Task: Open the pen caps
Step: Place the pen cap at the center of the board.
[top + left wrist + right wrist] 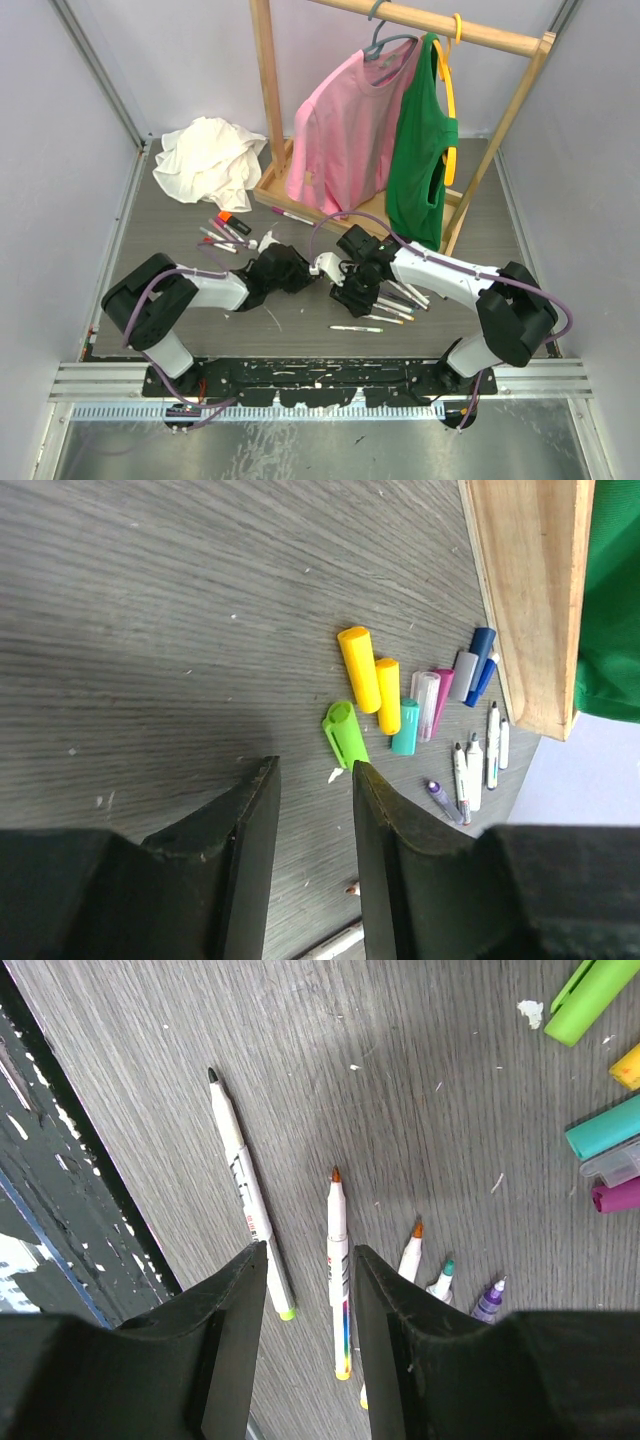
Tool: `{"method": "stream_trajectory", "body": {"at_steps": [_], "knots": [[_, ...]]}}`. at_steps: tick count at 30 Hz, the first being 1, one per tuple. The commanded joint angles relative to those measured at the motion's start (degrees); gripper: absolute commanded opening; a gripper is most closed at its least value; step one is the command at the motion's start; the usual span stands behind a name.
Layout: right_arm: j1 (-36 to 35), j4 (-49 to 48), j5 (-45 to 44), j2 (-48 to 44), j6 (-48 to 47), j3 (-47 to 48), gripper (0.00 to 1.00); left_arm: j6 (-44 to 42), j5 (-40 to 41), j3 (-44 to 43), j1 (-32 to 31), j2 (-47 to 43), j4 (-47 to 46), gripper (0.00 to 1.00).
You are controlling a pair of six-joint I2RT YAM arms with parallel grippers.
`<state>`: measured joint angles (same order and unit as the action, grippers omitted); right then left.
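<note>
Left wrist view is showing the left gripper (315,780) hovering low over the table (150,630), its fingers (248,850) standing apart with just tabletop and parts of two pens lying on it showing between them, so it is gripping nothing. Just beyond its tips the caps (388,695) are lying loose in a tight row (green, two yellow, teal, clear, pink, grey, blue) close to the rack base (530,590). That looks to me like the drop spot for pulled caps, which would explain why the released jaws are pointing there. A few pens (462,785) with bare tips are lying just past the row. Over on the other side, the right gripper (308,1260) is hanging above more uncapped barrels, its fingers (235,1340) likewise parted and empty. An orange-tipped pen (338,1260) is showing through the gap, but it is resting flat on the table, not pinched. From above, both grippers are sitting close together near the table's middle, likely because one has to steady a barrel while the other tugs. A pen cluster (222,236) is lying near the white cloth (208,158); whether those are wearing caps I cannot tell, so I am judging the job partly done.
</note>
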<state>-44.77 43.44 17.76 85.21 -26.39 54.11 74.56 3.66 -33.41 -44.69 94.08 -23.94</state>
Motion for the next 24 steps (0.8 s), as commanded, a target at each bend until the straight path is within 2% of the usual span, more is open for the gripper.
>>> {"method": "stream_trajectory", "body": {"at_steps": [1,6,11,14,17,19,21,23,24], "knots": [[0.14,-0.18,1.03,-2.01,-0.68,2.38,0.46,-1.79,1.93,1.51,-0.18,-4.78,3.53,0.37],[0.86,-0.74,1.17,-2.94,-0.59,2.49,0.45,-8.55,2.95,2.54,-0.15,-10.56,4.21,0.44],[3.73,-2.52,2.38,-4.76,0.02,3.22,0.46,-19.33,3.22,4.48,1.42,-17.11,4.87,0.47],[5.69,-4.81,2.72,-5.53,0.93,4.26,0.46,-27.06,4.11,5.72,2.82,-23.94,7.71,0.51],[6.95,-7.91,3.37,-5.35,1.52,7.0,0.46,-34.53,7.94,6.1,3.15,-32.13,13.68,0.59],[7.43,-11.22,4.78,-4.81,1.89,9.4,0.48,-38.69,10.92,6.8,3.15,-38.13,17.17,0.68],[7.63,-17.0,6.36,-4.74,1.19,10.48,0.55,-41.59,12.83,8.63,3.18,-44.22,19.68,0.81],[7.6,-23.72,8.92,-3.86,-0.36,10.26,0.74,-43.24,13.79,11.35,3.27,-50.46,20.92,0.93],[7.63,-26.33,9.7,-2.62,-0.89,10.56,0.79,-43.57,14.17,12.93,3.24,-53.7,21.24,0.97]]}}
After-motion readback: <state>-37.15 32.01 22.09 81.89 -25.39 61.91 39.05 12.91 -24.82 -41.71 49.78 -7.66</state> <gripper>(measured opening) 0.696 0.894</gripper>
